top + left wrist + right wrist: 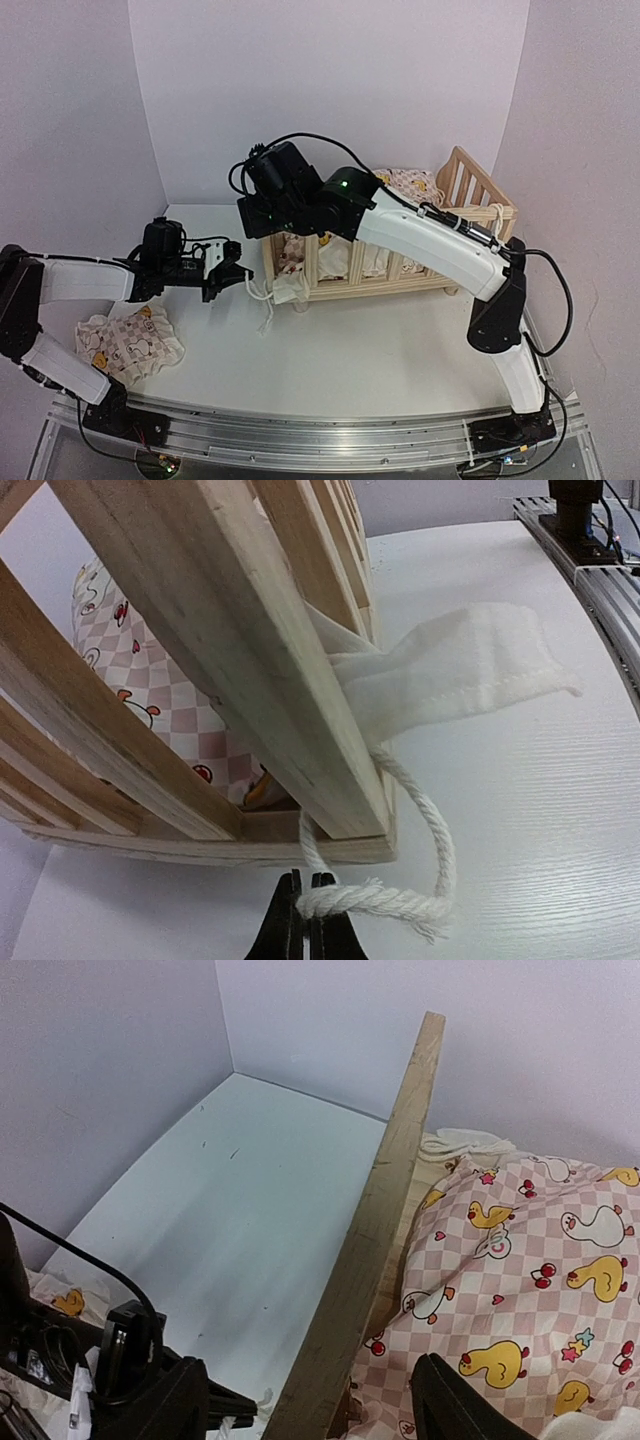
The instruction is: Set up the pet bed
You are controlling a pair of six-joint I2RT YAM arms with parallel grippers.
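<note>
We saw the pine frame (468, 185) of the pet bed standing on the white table (380, 345). The pink-and-white checked cushion (520, 1290), printed with yellow ducks and cherries, lay inside the frame. At the frame's end corner nearest the left arm, a white ruffle (450, 670) of the cushion poked out between the slats. A twisted white tie string (385, 900) hung from it, down past the frame's bottom bar. The left end effector (305, 892) was fully closed, pinching that string just outside the frame's bottom corner, well above the table. The right end effector (320, 1400) hovered over the frame's top rail (390, 1190) at that same end, its fingers spread wide. One finger was outside the frame and the other above the cushion inside. It held nothing, and we could not tell whether either finger touched the wood. A second duck-print cloth (130, 340) lay crumpled on the table, well apart from the frame, on the left arm's side.
</note>
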